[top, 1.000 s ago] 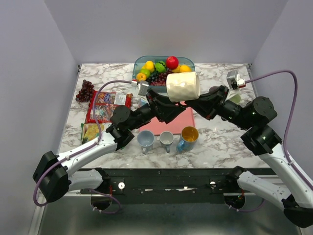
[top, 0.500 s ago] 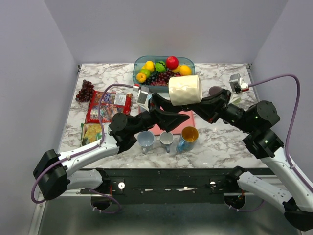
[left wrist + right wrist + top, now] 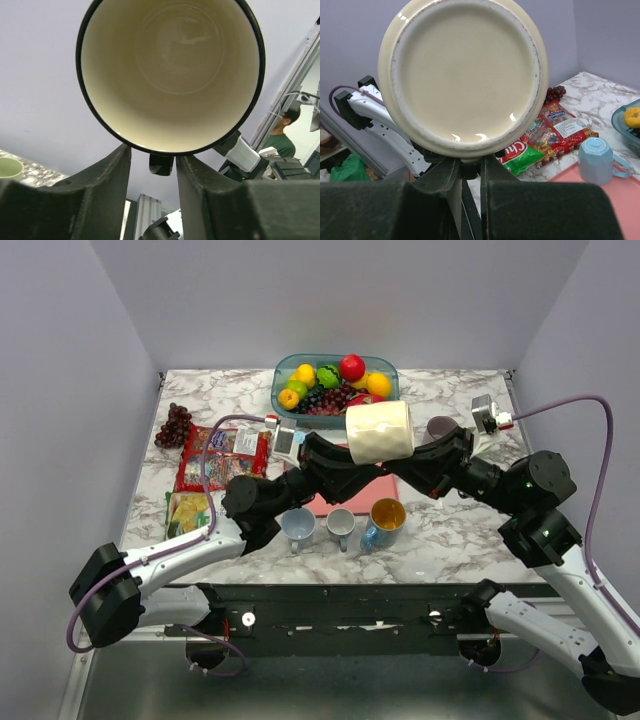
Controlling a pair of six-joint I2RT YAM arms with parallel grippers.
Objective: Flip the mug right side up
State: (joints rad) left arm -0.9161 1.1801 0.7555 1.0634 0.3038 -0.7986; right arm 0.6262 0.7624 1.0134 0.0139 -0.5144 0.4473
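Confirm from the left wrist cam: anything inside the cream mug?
No, the left wrist view looks straight into the cream mug and shows only its bare inner wall and bottom.

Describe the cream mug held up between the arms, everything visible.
The cream mug is glazed ceramic by its look, with a dark rim, empty pale interior and flat base. It lies on its side in the air above the pink mat, mouth toward the left gripper, base toward the right gripper. Both meet its underside; handle unseen.
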